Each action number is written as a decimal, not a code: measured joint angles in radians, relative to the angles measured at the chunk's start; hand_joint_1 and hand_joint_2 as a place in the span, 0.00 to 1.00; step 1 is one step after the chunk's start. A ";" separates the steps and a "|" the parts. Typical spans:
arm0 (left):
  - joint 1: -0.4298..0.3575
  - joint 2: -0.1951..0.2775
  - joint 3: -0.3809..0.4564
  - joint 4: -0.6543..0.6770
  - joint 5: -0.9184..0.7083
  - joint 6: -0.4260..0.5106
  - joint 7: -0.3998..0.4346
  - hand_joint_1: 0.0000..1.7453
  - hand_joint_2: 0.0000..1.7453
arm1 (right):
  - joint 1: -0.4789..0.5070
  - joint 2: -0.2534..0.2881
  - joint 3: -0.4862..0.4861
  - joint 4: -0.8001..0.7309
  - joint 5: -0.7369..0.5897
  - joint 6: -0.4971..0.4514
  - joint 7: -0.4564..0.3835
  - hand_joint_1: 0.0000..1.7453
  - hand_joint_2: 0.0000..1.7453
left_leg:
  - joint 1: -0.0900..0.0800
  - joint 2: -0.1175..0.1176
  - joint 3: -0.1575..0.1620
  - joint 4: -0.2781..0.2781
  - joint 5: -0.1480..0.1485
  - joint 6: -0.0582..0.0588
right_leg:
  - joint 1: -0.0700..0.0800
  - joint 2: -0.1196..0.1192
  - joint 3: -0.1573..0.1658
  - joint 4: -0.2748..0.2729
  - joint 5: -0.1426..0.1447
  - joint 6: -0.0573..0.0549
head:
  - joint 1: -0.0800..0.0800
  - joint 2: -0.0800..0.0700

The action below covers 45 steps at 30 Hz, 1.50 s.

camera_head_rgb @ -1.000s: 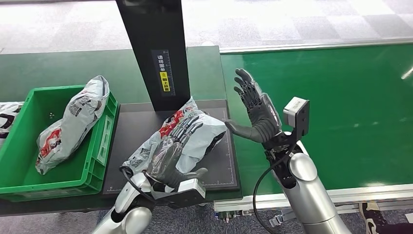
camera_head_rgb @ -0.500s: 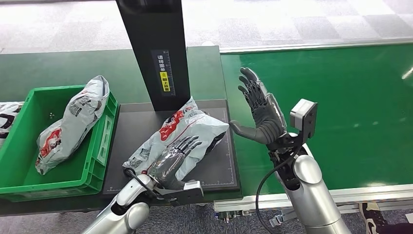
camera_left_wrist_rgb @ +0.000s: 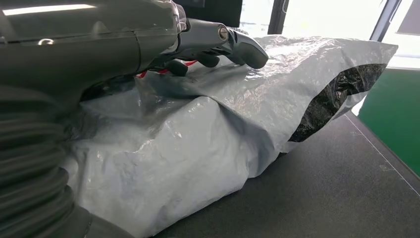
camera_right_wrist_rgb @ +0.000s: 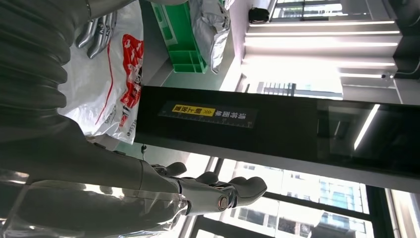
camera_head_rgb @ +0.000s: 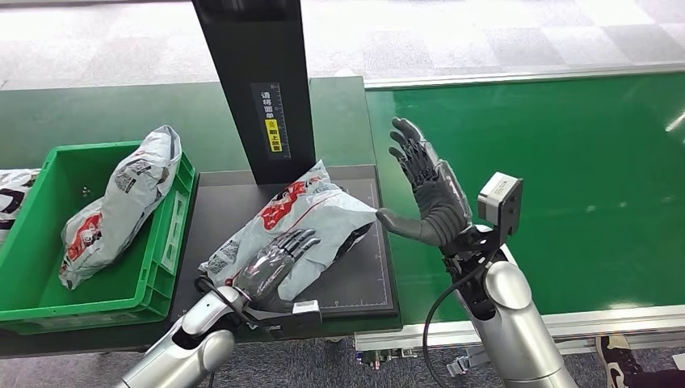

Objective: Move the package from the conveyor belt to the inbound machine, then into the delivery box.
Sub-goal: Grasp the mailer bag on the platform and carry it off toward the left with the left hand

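Observation:
A grey plastic package (camera_head_rgb: 311, 214) with red print lies on the black platform (camera_head_rgb: 226, 202) of the inbound machine, at the foot of its black column (camera_head_rgb: 262, 89). My left hand (camera_head_rgb: 273, 263) rests flat on the package's near end with its fingers stretched out, not closed around it. In the left wrist view the fingers lie on top of the crinkled package (camera_left_wrist_rgb: 198, 144). My right hand (camera_head_rgb: 426, 187) stands upright and open beside the package's right end, with its thumb tip at the bag's edge. The right wrist view shows the package (camera_right_wrist_rgb: 116, 74) and the delivery box (camera_right_wrist_rgb: 181, 34).
The green delivery box (camera_head_rgb: 165, 242) stands left of the platform and holds another grey package (camera_head_rgb: 121, 202). Part of a third package (camera_head_rgb: 10, 198) lies at the far left edge. The green conveyor belt (camera_head_rgb: 565, 178) stretches to the right.
My left hand has come down onto the package's near end. My right hand has shifted slightly right and stays open beside the bag.

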 joint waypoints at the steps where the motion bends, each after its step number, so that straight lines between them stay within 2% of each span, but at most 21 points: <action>1: 0.000 0.002 -0.002 0.002 -0.001 0.000 -0.001 0.78 1.00 | 0.000 0.000 0.000 0.000 0.001 0.000 0.000 0.00 1.00 | 0.000 0.000 0.000 0.000 0.000 0.000 | 0.000 0.000 0.000 0.000 0.000 0.000 | 0.000 0.000; 2: -0.001 0.004 -0.004 0.003 -0.002 0.002 -0.003 1.00 1.00 | 0.000 0.001 0.000 0.000 0.001 0.000 0.000 0.00 1.00 | 0.000 0.000 0.001 0.000 0.000 0.000 | 0.000 0.000 0.001 0.000 0.000 0.000 | 0.000 0.000; 13: 0.001 0.018 -0.015 0.000 0.002 0.058 -0.013 1.00 1.00 | 0.009 0.008 0.000 0.000 0.013 0.000 0.002 0.00 1.00 | 0.000 0.000 0.002 0.000 0.000 0.000 | 0.000 0.000 0.002 0.000 0.000 0.000 | 0.000 0.000; 22: 0.010 0.038 -0.007 -0.080 0.053 0.102 -0.029 1.00 1.00 | 0.008 0.009 0.000 0.000 0.016 -0.004 0.007 0.00 1.00 | 0.000 0.000 0.001 0.000 0.000 0.000 | 0.000 0.000 0.001 0.000 0.000 0.000 | 0.000 0.000; 29: 0.018 0.050 0.010 -0.204 0.100 0.188 -0.045 1.00 1.00 | 0.004 0.013 0.000 0.003 0.015 -0.023 0.019 0.00 1.00 | 0.000 0.000 0.000 0.000 0.000 0.000 | 0.000 0.000 0.001 0.000 0.000 0.000 | 0.000 0.000; 37: 0.065 0.065 0.076 -0.426 0.126 0.368 -0.095 1.00 1.00 | 0.001 0.014 0.000 0.012 0.008 -0.042 0.021 0.00 1.00 | 0.000 0.000 -0.001 0.000 0.000 0.000 | 0.000 0.000 0.000 0.000 0.000 0.000 | 0.000 0.000; 45: 0.099 0.070 0.147 -0.576 0.114 0.454 -0.111 1.00 1.00 | -0.003 0.015 0.000 0.019 0.000 -0.058 0.019 0.00 1.00 | 0.000 0.000 0.000 0.000 0.000 0.000 | 0.000 0.000 0.000 0.000 0.000 0.000 | 0.000 0.000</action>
